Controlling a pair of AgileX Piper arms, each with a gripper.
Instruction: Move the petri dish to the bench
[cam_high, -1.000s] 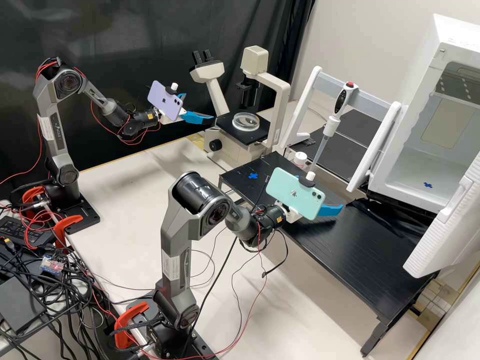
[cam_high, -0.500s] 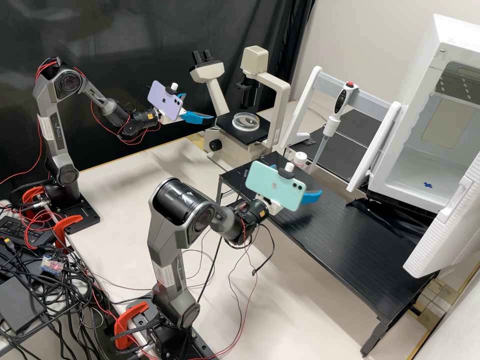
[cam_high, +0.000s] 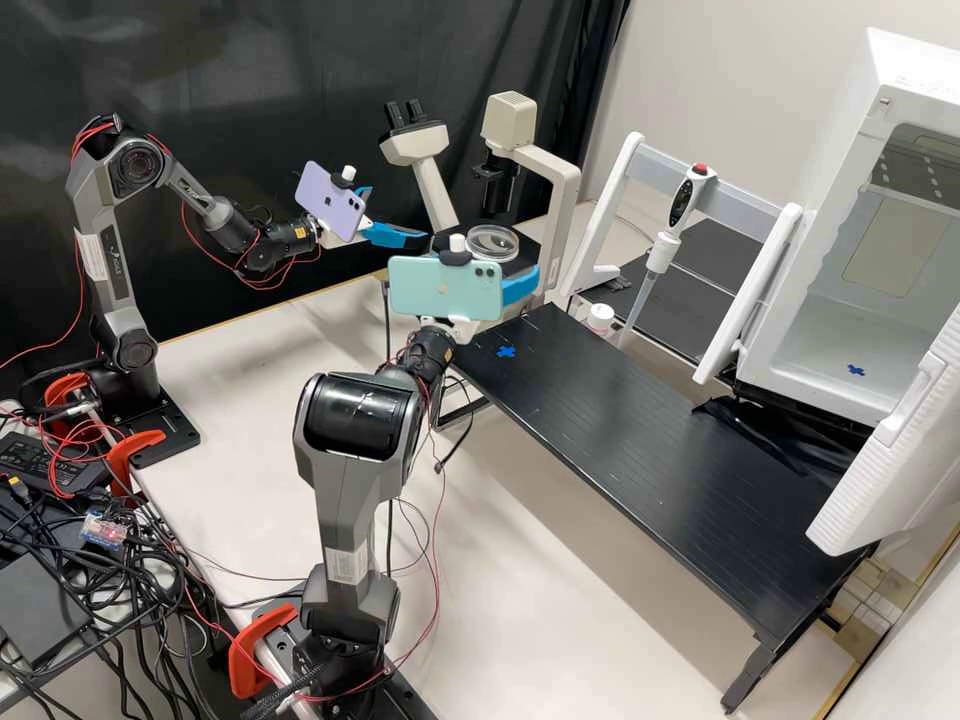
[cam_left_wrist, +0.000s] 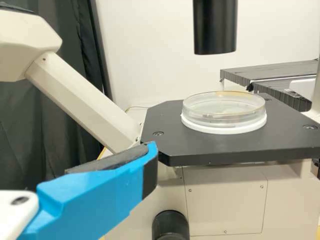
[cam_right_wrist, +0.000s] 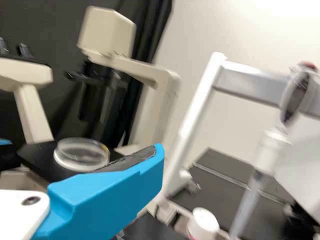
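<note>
The petri dish (cam_left_wrist: 223, 107) has not been moved to the bench: it is seen flat on its white ring (cam_left_wrist: 225, 127), on the black stage (cam_left_wrist: 165, 142) of the microscope (cam_high: 563, 175). In the high view it is placed at twelve o'clock from the middle. No part of the job looks done; the grab, the lift, the carry and the setting down are all left. The dish is probably meant for the black surface (cam_high: 650, 440), maybe near the blue cross (cam_high: 506, 352), which is found at six o'clock from the dish. The left gripper (cam_high: 400, 213) is seen at about ten o'clock from the dish, with its jaws spread and nothing held. The right gripper (cam_high: 527, 276) is seen between four and five o'clock, and its jaws look apart and bare too. Part of the right gripper and a bit of the stage are hidden behind the mint phone (cam_high: 445, 288), and part of the left gripper is covered by the purple phone (cam_high: 330, 202). What is in the dish cannot be told.
</note>
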